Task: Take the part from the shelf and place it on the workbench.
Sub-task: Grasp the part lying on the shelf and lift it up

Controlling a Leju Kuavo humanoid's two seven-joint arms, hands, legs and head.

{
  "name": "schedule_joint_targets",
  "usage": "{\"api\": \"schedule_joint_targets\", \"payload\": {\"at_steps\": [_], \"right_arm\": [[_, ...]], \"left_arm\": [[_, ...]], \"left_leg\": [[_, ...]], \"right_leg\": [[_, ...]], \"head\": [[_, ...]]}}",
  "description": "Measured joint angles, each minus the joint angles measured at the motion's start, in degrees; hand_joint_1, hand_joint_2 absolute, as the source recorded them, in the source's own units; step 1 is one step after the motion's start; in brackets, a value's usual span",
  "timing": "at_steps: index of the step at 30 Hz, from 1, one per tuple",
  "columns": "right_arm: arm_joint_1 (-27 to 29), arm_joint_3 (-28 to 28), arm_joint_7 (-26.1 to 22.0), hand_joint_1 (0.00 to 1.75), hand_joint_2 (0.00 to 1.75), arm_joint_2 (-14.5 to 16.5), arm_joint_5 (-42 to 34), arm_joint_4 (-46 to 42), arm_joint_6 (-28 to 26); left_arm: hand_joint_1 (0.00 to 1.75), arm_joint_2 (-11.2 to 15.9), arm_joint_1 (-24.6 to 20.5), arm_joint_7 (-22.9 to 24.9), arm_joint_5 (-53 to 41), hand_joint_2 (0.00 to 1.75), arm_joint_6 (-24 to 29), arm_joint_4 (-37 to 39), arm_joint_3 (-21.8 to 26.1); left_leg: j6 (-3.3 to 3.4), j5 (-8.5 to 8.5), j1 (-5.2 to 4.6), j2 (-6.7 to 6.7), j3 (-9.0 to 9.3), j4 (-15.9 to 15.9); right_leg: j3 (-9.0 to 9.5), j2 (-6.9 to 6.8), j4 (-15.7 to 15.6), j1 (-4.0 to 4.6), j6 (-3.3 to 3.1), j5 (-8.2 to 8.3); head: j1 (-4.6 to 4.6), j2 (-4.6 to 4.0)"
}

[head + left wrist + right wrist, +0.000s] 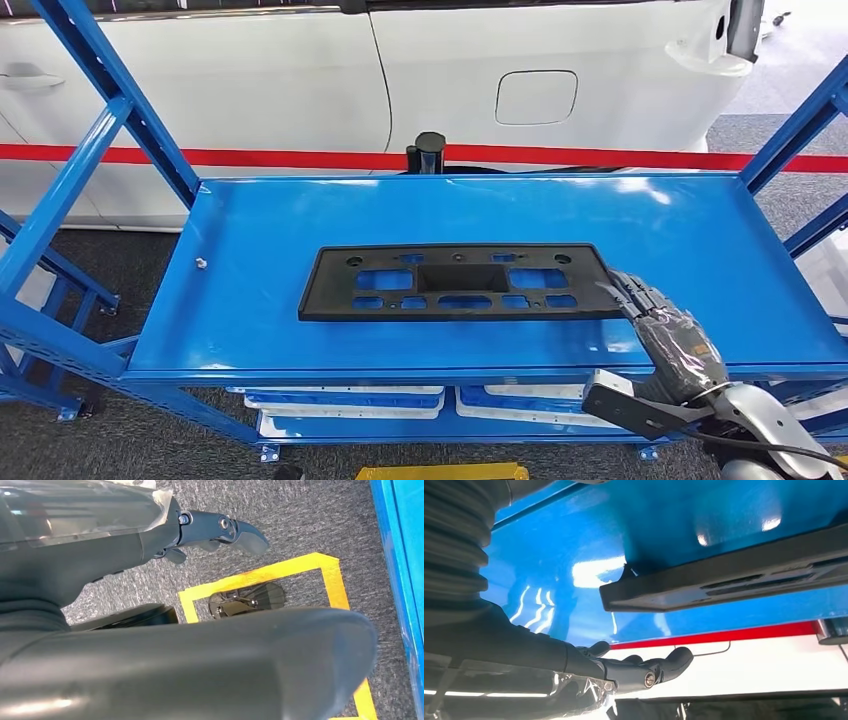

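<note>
One black part [455, 282] lies flat on blue shelf [250, 330]. Right hand [668, 335] at part's right end, fingers [632, 292] spread, holding nothing. Step: reach. Next: close fingers on end, lift.

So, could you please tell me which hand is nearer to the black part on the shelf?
The right hand is nearer, its fingertips at the black part's right end. The left hand hangs low over the carpeted floor, beside the shelf.

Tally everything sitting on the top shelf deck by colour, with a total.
Black: 1, the flat part
Silver: 1, a small bolt near the deck's left edge
Total: 2
The right hand at the part's right end is not counted.
</note>
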Motion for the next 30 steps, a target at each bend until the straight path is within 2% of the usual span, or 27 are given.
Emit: {"api": "schedule_joint_targets", "payload": {"at_steps": [8, 23, 30], "right_arm": [[0.1, -0.4, 0.0, 0.0, 1.75, 1.3, 0.2, 0.3, 0.0], [0.2, -1.4, -0.7, 0.0, 1.75, 1.7, -2.4, 3.1, 0.0], [-2.1, -0.3, -0.7, 0.0, 1.75, 3.3, -1.9, 5.6, -0.1]], "left_arm": [[0.0, 0.1, 0.0, 0.0, -0.3, 0.0, -0.1, 0.0, -1.0], [0.0, 0.4, -0.1, -0.3, -0.7, 0.0, -0.4, 0.0, -2.2], [0.0, 0.4, -0.2, -0.2, -1.2, 0.0, -0.7, 0.0, -3.0]], "left_leg": [[0.0, 0.0, 0.0, 0.0, 0.01, 0.0], [0.0, 0.0, 0.0, 0.0, 0.01, 0.0], [0.0, 0.0, 0.0, 0.0, 0.02, 0.0]], "right_leg": [[0.0, 0.0, 0.0, 0.0, 0.0, 0.0], [0.03, 0.0, 0.0, 0.0, 0.0, 0.0], [0.03, 0.0, 0.0, 0.0, 0.0, 0.0]], "head": [[-0.01, 0.0], [0.0, 0.0], [0.0, 0.0]]}}
